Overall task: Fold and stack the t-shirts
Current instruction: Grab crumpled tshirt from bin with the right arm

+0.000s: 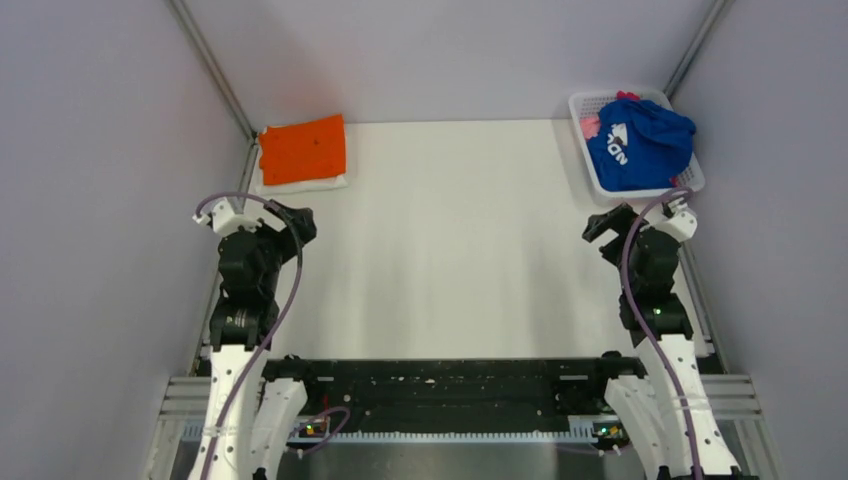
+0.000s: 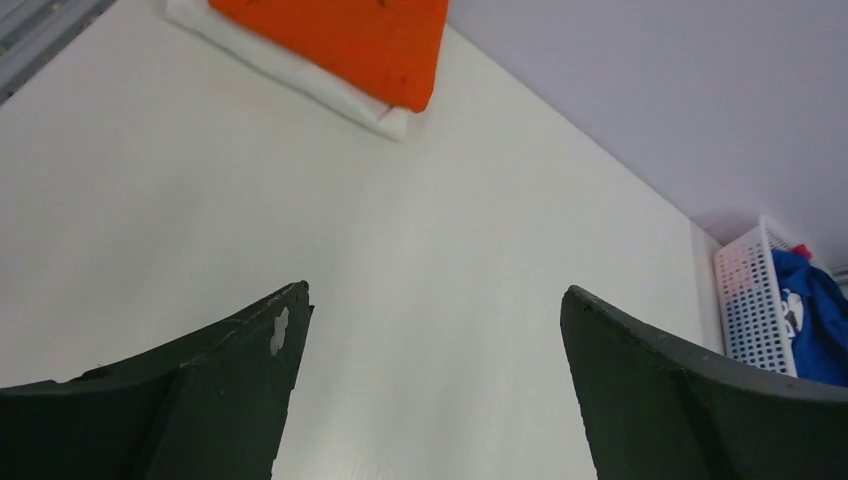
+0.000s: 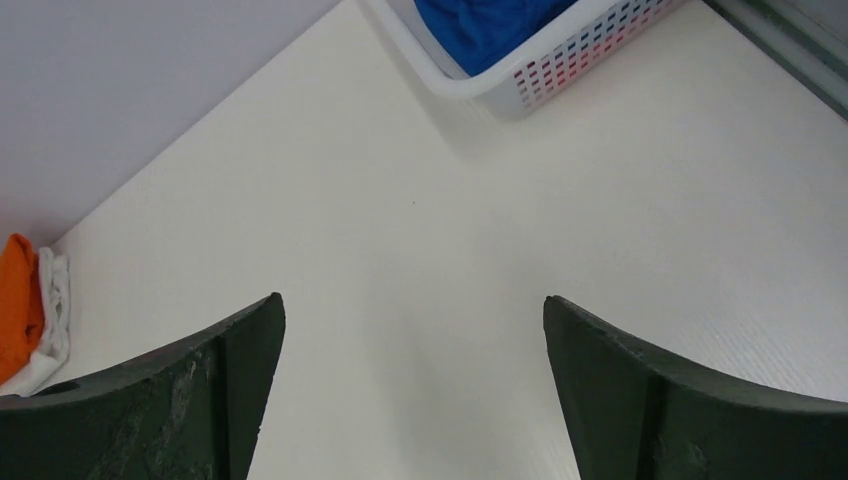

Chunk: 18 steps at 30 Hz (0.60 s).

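Note:
A folded orange t-shirt (image 1: 303, 149) lies on a folded white one (image 1: 300, 184) at the table's far left corner; the orange one also shows in the left wrist view (image 2: 345, 40) and the right wrist view (image 3: 15, 300). A crumpled royal-blue t-shirt (image 1: 640, 145) with white lettering fills the white mesh basket (image 1: 590, 175) at the far right, with pink cloth (image 1: 592, 125) beneath it. My left gripper (image 1: 298, 222) is open and empty over the table, near the left edge (image 2: 435, 295). My right gripper (image 1: 603, 225) is open and empty just in front of the basket (image 3: 412, 300).
Grey walls enclose the table on three sides. Metal rails run along the left and right table edges. The arm bases and a black bar sit at the near edge. The basket shows in the left wrist view (image 2: 745, 300) and the right wrist view (image 3: 560, 65).

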Each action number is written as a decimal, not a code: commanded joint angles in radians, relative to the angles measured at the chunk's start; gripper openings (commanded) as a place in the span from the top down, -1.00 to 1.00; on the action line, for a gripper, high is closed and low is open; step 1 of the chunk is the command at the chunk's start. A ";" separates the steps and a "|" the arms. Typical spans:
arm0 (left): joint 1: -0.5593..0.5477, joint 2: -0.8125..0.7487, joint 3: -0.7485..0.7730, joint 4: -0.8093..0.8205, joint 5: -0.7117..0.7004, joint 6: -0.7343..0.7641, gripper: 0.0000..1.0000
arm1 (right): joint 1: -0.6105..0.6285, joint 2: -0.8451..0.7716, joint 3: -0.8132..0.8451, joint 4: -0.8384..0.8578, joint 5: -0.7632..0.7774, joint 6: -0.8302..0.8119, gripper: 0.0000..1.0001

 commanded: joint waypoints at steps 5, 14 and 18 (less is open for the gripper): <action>0.004 0.019 0.085 -0.076 -0.079 -0.026 -0.98 | -0.009 0.170 0.190 0.056 -0.062 -0.058 -0.98; 0.004 -0.045 0.045 -0.034 -0.182 -0.063 -0.98 | -0.026 0.659 0.589 -0.019 0.026 -0.217 -0.97; 0.004 -0.044 0.043 -0.035 -0.191 -0.051 -0.98 | -0.112 0.839 0.728 0.009 -0.019 -0.161 -0.97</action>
